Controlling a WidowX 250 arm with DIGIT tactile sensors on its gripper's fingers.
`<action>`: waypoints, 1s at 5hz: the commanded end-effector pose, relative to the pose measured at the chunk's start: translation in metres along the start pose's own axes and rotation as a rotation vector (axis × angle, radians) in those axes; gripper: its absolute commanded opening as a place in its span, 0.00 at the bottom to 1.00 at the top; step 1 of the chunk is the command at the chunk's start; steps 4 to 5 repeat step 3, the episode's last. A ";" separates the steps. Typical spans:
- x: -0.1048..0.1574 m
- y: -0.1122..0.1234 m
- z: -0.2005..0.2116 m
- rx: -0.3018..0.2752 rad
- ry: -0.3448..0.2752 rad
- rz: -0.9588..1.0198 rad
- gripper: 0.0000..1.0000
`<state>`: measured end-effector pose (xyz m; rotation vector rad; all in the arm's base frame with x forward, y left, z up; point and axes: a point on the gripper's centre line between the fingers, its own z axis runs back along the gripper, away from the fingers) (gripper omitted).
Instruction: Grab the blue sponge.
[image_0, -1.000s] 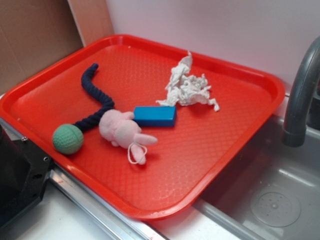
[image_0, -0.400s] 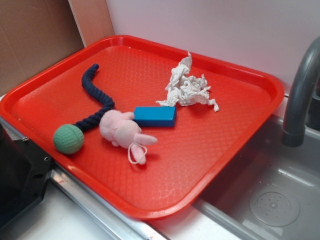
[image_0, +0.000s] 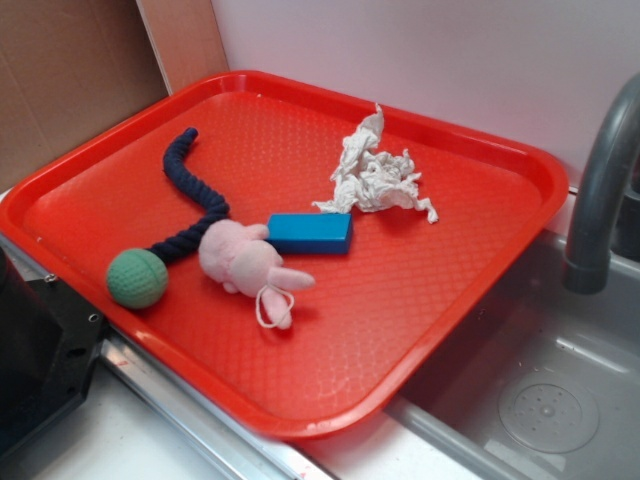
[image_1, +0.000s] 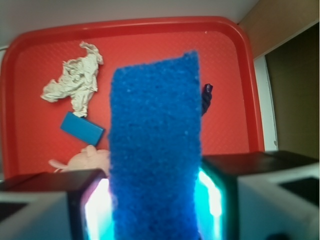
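Note:
In the wrist view my gripper (image_1: 155, 200) is shut on the blue sponge (image_1: 155, 125). The sponge is a coarse bright-blue pad standing upright between the two lit pads (image_1: 96, 207), and it fills the middle of that view. I hold it high above the red tray (image_1: 235, 100). Neither the gripper nor the sponge shows in the exterior view. The solid blue rectangular block (image_0: 310, 232) lies flat near the tray's middle and also shows in the wrist view (image_1: 82, 128).
On the tray (image_0: 480, 290) lie a pink plush rabbit (image_0: 245, 262), a green ball (image_0: 137, 278), a dark blue rope (image_0: 190, 190) and a crumpled white cloth (image_0: 375, 175). A grey sink (image_0: 540, 400) with a faucet (image_0: 600, 190) is at the right. Cardboard (image_0: 70, 70) stands behind on the left.

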<state>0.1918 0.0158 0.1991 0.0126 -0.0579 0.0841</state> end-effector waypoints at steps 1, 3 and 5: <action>-0.006 0.010 -0.014 0.022 0.034 0.005 0.00; -0.007 0.007 -0.020 0.029 0.039 0.013 0.00; -0.007 0.007 -0.020 0.029 0.039 0.013 0.00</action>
